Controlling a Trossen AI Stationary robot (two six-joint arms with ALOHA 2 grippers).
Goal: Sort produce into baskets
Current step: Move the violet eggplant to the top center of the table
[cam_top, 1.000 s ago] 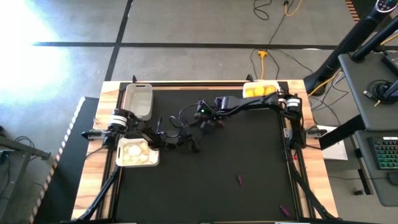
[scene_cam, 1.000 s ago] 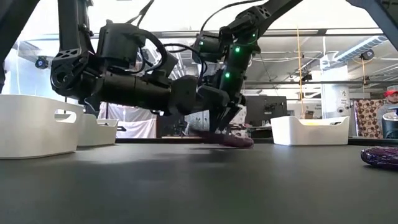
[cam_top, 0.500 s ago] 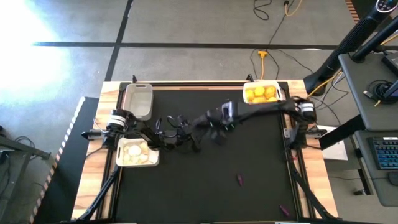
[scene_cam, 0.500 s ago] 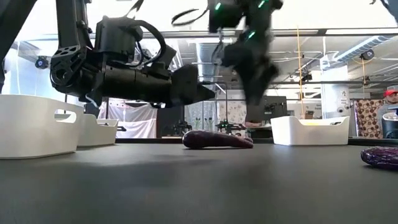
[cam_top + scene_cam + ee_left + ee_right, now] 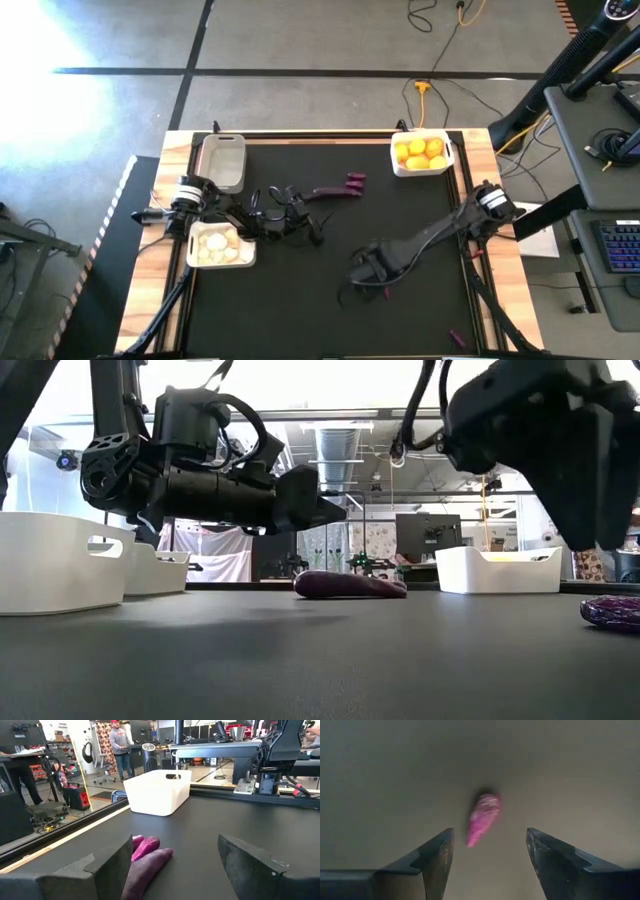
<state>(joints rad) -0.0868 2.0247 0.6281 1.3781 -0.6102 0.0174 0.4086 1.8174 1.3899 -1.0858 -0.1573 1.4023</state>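
1. Black matting covers the table [image 5: 420, 230]; three baskets sit at its edges: a greyish translucent basket [image 5: 223, 160] at far left, a white basket of garlic-like bulbs [image 5: 220, 245] nearer on the left, and a white basket of yellow citrus [image 5: 421, 153] at far right.
2. Change noted: a second ago the right gripper [image 5: 372, 268] was over a long purple eggplant [image 5: 335, 190] at the far centre. That piece now lies there beside smaller purple pieces, released outside any basket.
3. The right gripper has swung to the near centre and hovers directly above a small purple piece [image 5: 482, 818], fingers spread to either side and holding nothing.
4. The left gripper [image 5: 312, 237] waits beside the bulb basket, fingers spread and empty, facing the long eggplant.
5. Judgement: the greyish basket appears empty, so the purple pieces remain unsorted; the right arm seems set to descend and grasp.
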